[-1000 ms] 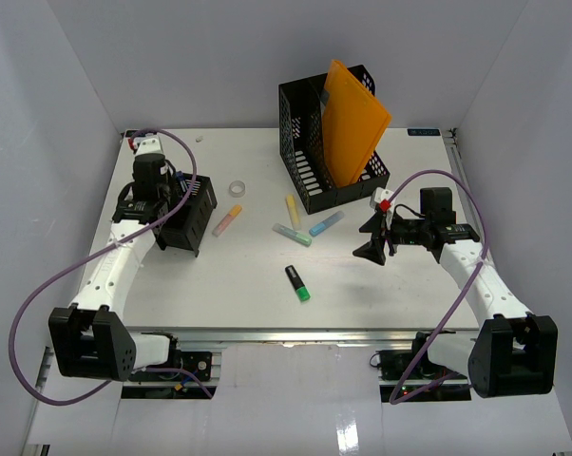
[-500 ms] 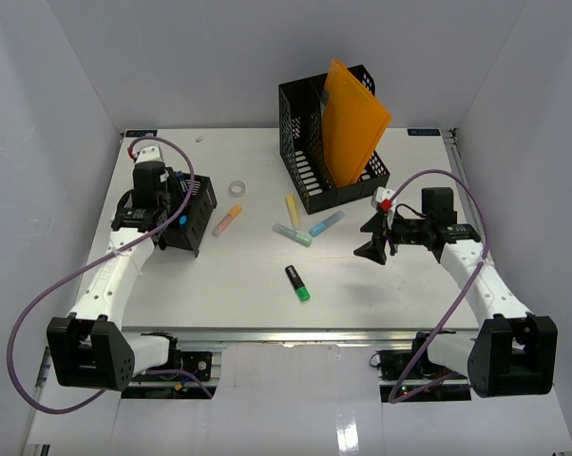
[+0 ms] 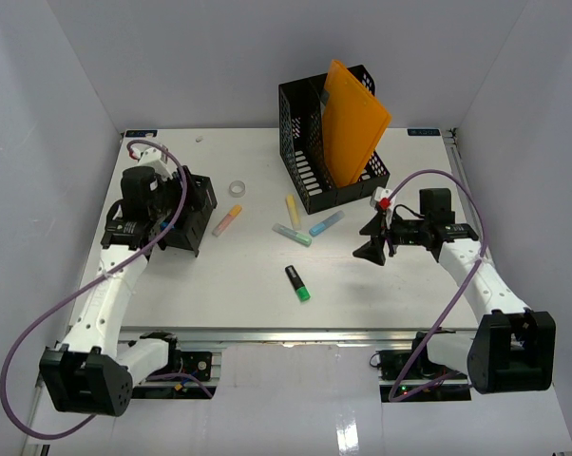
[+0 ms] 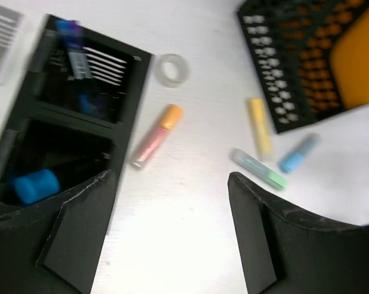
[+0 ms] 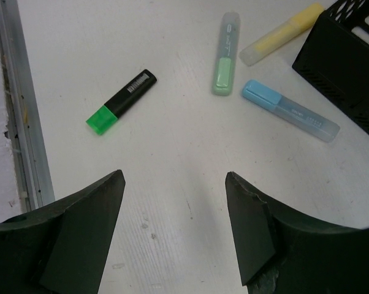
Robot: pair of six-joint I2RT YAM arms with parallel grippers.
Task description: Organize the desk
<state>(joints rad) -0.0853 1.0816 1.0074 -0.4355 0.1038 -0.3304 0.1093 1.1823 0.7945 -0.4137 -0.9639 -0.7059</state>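
Top external, green highlighter [image 3: 297, 283] on desk [image 3: 234, 280], jaws spread

Lab robot cell, not a real office. Plain white walls [image 3: 67, 104] box in the tabletop [image 3: 238, 285] at 9, 12 and 3 o'clock. Left arm [image 3: 110, 285] and right arm [image 3: 483, 282] are bolted by the metal rail [image 3: 295, 334] at 6. Staged desk props only: highlighters [image 3: 298, 283], tape roll [image 3: 237, 188], mesh file holder [image 3: 300, 142].
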